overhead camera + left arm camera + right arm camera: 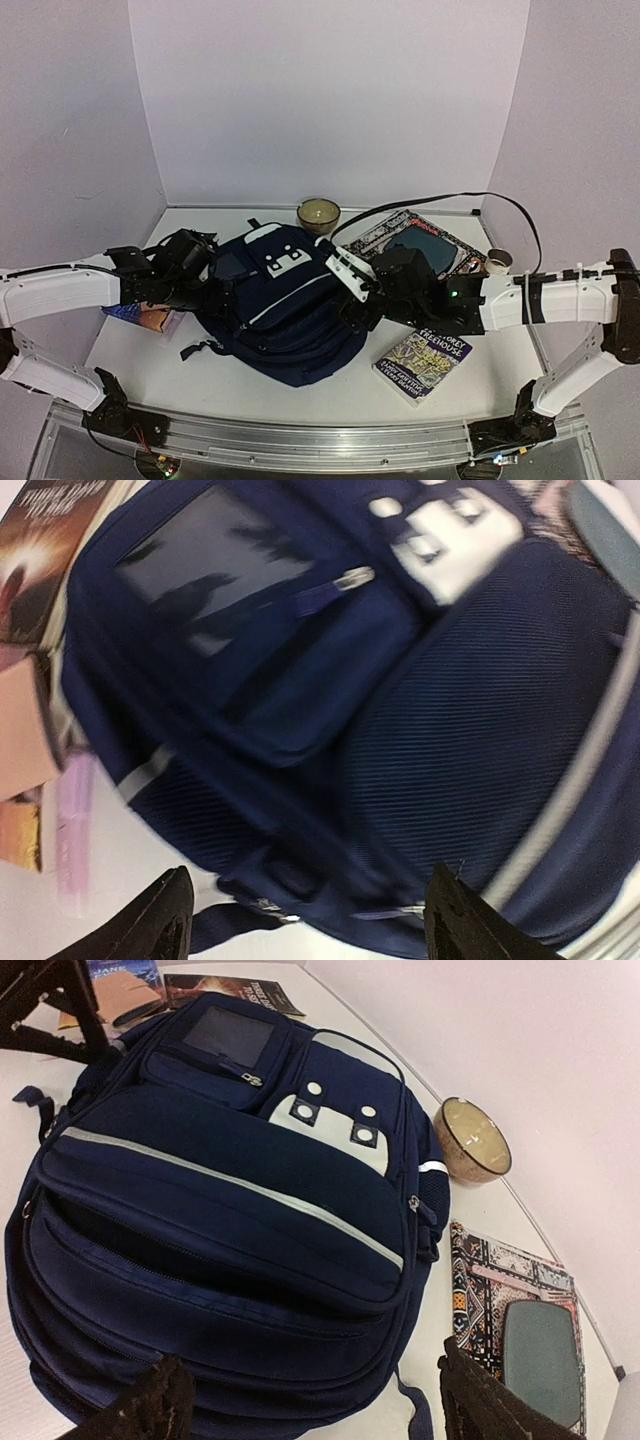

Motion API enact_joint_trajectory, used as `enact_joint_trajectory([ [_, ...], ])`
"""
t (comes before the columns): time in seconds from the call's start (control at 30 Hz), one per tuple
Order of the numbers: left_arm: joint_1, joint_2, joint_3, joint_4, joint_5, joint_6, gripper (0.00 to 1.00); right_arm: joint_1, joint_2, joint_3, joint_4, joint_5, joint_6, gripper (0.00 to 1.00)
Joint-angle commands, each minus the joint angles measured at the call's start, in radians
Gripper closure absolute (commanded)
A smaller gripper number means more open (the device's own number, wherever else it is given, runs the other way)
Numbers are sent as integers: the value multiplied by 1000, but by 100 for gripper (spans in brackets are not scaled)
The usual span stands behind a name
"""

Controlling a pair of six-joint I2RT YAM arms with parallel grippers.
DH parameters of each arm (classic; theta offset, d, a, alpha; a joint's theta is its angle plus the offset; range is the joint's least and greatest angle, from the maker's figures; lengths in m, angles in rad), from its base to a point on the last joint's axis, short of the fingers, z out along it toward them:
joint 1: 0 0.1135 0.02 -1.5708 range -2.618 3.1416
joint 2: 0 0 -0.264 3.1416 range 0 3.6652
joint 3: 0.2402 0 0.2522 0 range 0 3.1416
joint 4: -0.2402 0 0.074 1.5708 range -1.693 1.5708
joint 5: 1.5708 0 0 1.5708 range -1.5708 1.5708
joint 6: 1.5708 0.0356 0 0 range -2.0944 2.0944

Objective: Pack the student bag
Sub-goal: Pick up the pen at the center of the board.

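Note:
The student bag (285, 315), navy with a white stripe and white patch, lies flat in the middle of the table. My left gripper (200, 268) hovers at its left side; in the left wrist view the gripper (312, 925) is open above the bag's (450, 710) edge, a strap and zip pulls, holding nothing. My right gripper (365, 300) is at the bag's right side. In the right wrist view it (320, 1405) is open over the bag (220, 1210), whose zipped compartments gape in dark slits.
A tan bowl (318, 213) stands behind the bag. A patterned book (400, 235) with a grey flat case (428, 245) lies back right, a paperback (425, 362) front right, books (145, 318) left of the bag. A small white cup (499, 261) is far right.

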Motion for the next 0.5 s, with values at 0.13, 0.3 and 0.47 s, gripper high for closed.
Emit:
enact_joint_trajectory([
  [0.13,184,0,-83,-46,39,5,22,-42,-85,-41,49,-20,82,14],
  [0.3,244,73,-100,-46,23,42,25,-56,-123,-80,79,-32,99,13],
  [0.47,272,148,-93,-47,11,62,31,-58,-138,-100,88,-28,100,13],
])
